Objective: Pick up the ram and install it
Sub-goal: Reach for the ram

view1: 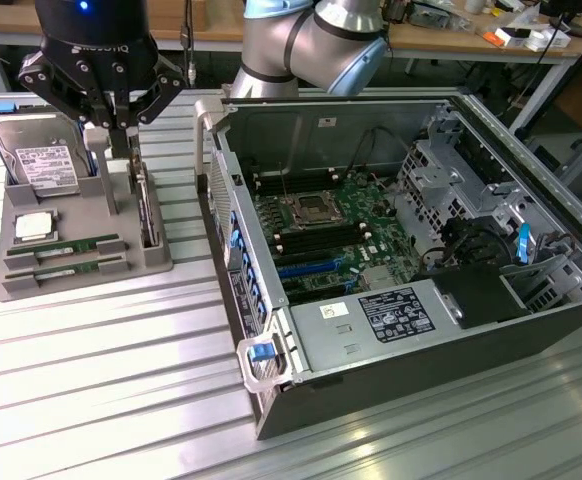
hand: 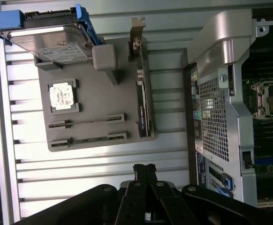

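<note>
I read places off the exterior view as a clock face. My gripper (view1: 123,140) hangs at 11 o'clock, above the grey tray (view1: 81,284), its fingers drawn fully together with nothing between them in the wrist view. The ram (view1: 71,245) lies on its long edge in a slot at the tray's 6 o'clock end, not yet touched, and a second stick (view1: 66,266) sits in the slot just beside it, nearer the tray's edge. I judge the ram light, stiff and thin, but fragile: the chips on its faces and the contact edge down in the slot should not take any pinch or scrape. I would take hold across its thickness at the middle of the exposed long edge, so it lifts level and does not twist. The tray holds 5 things: the hard drive (view1: 41,160) propped at its 12 o'clock end, the processor chip (view1: 33,226) in a square recess at its 9 o'clock side, the 2 sticks, and a card (view1: 149,215) standing on edge along its 3 o'clock side. The open chassis (view1: 451,380) lies at 3 o'clock of the tray, apart from it. Inside it are the motherboard (view1: 346,235), an open socket (view1: 306,210), and black and blue memory slots (view1: 316,268) at the socket's 6 o'clock.
</note>
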